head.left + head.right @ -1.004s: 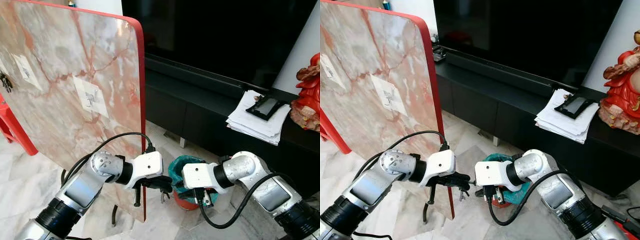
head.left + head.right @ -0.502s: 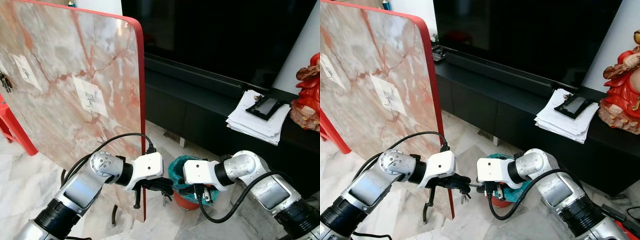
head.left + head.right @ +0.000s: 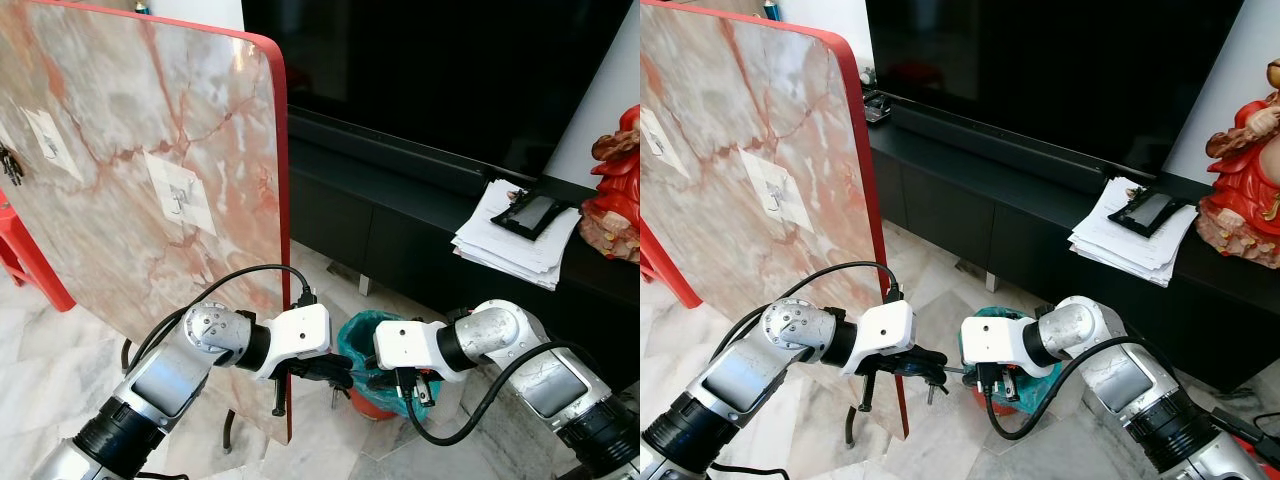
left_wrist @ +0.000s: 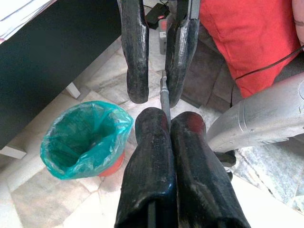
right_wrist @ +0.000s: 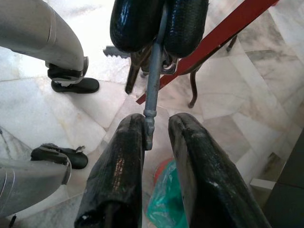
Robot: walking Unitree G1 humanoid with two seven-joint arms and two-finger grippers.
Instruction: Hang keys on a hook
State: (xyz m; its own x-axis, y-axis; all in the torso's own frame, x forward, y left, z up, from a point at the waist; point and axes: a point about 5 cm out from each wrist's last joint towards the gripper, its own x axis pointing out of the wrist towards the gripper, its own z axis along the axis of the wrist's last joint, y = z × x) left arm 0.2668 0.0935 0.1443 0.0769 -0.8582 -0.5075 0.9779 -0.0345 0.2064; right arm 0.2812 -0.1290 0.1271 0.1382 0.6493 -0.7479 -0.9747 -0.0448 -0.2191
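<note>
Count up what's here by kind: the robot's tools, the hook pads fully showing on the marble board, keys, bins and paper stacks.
black two-fingered tools: 2, left and right
white square hook pads on the pink marble board: 2
set of grey metal keys: 1
red bin with green liner: 1
stack of white papers: 1
Total: 7

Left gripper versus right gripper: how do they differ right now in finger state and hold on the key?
The left gripper has its fingers pressed shut on the key; the right gripper has its fingers apart around the key's far end, one pad touching it. The left gripper is beside the red-edged marble board; the right gripper is above the green-lined bin. Both point tip to tip.
</note>
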